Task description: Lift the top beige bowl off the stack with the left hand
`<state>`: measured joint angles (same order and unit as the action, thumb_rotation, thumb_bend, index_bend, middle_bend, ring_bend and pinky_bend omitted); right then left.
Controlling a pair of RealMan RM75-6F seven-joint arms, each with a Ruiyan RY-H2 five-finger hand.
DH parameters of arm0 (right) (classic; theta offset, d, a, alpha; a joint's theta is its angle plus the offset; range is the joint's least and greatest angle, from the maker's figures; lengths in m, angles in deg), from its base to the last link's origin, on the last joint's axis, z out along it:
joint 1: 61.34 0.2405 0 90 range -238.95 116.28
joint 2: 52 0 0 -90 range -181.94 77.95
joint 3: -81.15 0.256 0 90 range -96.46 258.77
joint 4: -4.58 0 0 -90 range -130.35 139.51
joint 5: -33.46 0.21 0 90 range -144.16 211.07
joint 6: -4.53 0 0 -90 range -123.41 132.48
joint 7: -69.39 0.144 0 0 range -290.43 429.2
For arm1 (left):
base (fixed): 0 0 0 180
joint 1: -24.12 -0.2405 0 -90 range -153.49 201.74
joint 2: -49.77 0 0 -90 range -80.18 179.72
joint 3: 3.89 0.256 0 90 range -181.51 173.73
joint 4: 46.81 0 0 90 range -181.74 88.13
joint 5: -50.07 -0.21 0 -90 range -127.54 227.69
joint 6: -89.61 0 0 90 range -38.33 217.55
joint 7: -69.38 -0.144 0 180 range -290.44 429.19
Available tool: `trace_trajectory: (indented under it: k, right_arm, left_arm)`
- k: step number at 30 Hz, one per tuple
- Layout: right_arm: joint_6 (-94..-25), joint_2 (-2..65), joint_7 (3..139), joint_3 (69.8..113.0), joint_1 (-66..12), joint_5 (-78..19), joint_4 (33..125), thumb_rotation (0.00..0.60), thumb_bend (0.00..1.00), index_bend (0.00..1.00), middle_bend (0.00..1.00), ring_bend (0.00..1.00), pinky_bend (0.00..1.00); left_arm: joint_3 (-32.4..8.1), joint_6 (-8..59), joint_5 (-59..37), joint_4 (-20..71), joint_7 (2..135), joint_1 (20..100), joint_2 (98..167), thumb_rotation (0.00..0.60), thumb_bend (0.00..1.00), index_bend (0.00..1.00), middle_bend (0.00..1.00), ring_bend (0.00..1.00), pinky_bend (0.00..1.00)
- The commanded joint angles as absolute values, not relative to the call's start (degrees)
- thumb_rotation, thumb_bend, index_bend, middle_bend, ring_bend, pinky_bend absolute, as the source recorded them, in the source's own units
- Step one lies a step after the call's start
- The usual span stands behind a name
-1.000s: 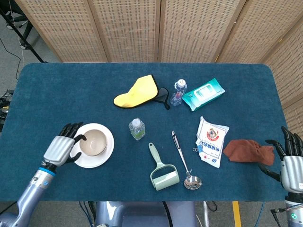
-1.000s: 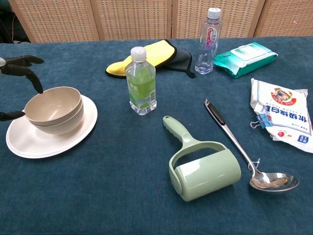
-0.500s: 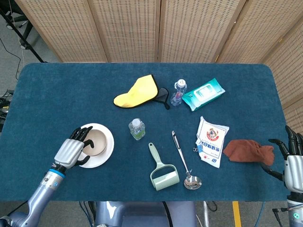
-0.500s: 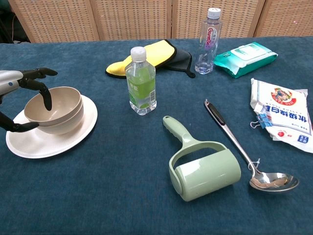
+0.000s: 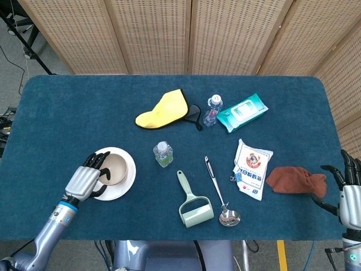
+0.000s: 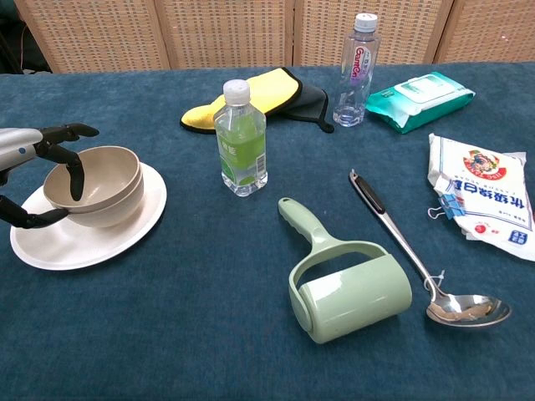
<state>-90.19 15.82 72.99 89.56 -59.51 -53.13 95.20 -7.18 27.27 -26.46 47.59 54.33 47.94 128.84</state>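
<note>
Reaching over the stack, the left hand (image 6: 38, 171) has its fingers (image 6: 73, 174) hooked over the rim of the top bowl (image 6: 94, 171), at least one dipping inside, while the thumb curls low against the outer wall. Whether they truly clamp the rim or only bracket it cannot be told; no lift shows, since the top bowl sits nested in the lower bowl (image 6: 104, 213).

The stack stands on a white plate (image 6: 125, 230), left of the green bottle (image 6: 241, 138) on the desk (image 6: 209, 334). From above, the left hand (image 5: 84, 179) covers the stack's near-left side.

The top bowl looks like a light, stiff, matte piece, probably plastic or fibre composite, so weight should be no trouble. The smooth curved wall offers little to grip, so the rim is the sensible hold: fingers inside, thumb outside, squeezed across the thin lip. Nested bowls can stick, so the lower one may ride up and drag the plate; a straight upward pull with a slight tilt should break them apart.

The right hand (image 5: 348, 192) hovers far right of the bottle, beyond the brown cloth (image 5: 296, 180), fingers spread and holding nothing.
</note>
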Motion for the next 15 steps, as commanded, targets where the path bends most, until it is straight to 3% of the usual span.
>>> trace_trajectory:
  k: [1,15]
  right_arm:
    - [-90.15,15.85,73.07,89.6,-59.5,-53.07,95.16,0.6,0.0,0.29,0.0,0.0,0.0]
    - [-90.0,15.83,73.34,89.71,-59.49,-52.93,95.14,0.6,0.0,0.29,0.0,0.0,0.0]
  left_arm:
    - [-7.08,27.2,-26.34,47.53,54.31,47.97,128.93,0.6,0.38,0.61,0.0,0.0,0.0]
    - [-6.95,26.35,-26.14,47.94,54.6,48.0,128.25,0.6,0.53,0.66,0.0,0.0,0.0]
